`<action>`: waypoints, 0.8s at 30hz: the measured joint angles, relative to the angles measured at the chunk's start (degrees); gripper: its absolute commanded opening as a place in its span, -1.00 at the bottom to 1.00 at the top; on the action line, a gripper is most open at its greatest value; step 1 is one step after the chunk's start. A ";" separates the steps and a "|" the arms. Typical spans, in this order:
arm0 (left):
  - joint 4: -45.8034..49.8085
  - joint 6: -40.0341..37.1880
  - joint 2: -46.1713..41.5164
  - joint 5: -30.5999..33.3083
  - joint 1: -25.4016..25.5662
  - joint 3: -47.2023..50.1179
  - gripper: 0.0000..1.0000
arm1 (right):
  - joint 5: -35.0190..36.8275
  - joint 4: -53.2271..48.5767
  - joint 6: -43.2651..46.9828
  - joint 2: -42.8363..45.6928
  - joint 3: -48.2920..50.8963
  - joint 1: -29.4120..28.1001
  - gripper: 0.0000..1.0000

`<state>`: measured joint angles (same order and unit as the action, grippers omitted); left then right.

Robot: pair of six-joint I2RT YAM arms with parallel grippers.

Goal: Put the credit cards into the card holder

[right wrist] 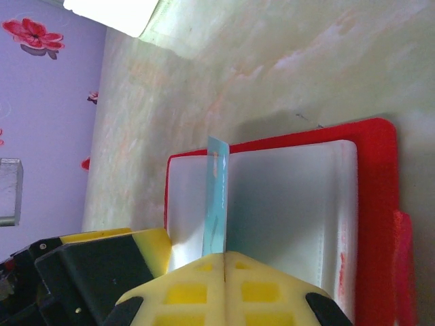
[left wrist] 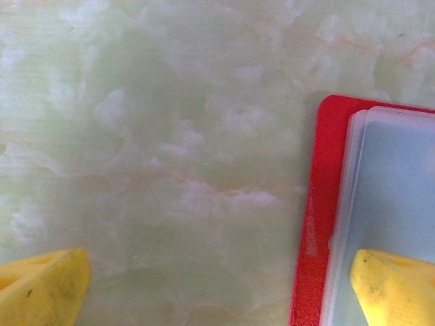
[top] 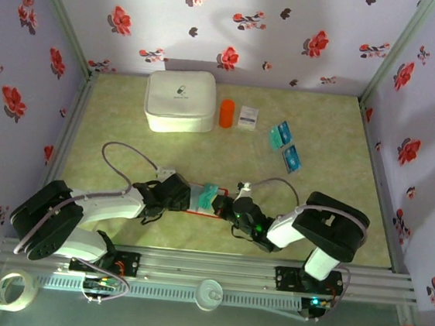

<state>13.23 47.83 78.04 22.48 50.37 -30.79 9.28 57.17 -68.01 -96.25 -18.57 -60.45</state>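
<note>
Plainly, my right gripper was clenched on one teal credit card, held on edge straight out from its fingers over the open card holder, roughly along the fold. The left gripper was spread wide, with one finger on a clear pocket.

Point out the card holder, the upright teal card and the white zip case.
card holder (right wrist: 378,204): right wrist view, red cover's bare edge.
credit card (right wrist: 216,197): right wrist view, middle of its teal face.
white zip case (top: 180,101): top external view, centre of its lid.
</note>
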 measured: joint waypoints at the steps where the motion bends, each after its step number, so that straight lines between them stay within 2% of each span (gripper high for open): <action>1: 0.00 0.07 -0.02 0.00 0.00 0.00 0.98 | 0.00 0.57 -0.17 -0.39 0.09 -0.04 -1.00; 15: 0.00 0.11 0.00 0.00 0.00 0.00 0.98 | 0.00 3.61 -1.11 -1.18 1.22 -0.37 -1.00; 24: 0.00 0.11 0.00 0.00 0.00 0.00 0.98 | 0.09 7.32 -2.08 -4.74 1.84 -0.72 -1.00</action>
<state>13.23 47.94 78.04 22.48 50.37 -30.79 9.37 64.49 -70.08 -100.99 -16.73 -61.17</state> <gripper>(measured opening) 0.992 0.057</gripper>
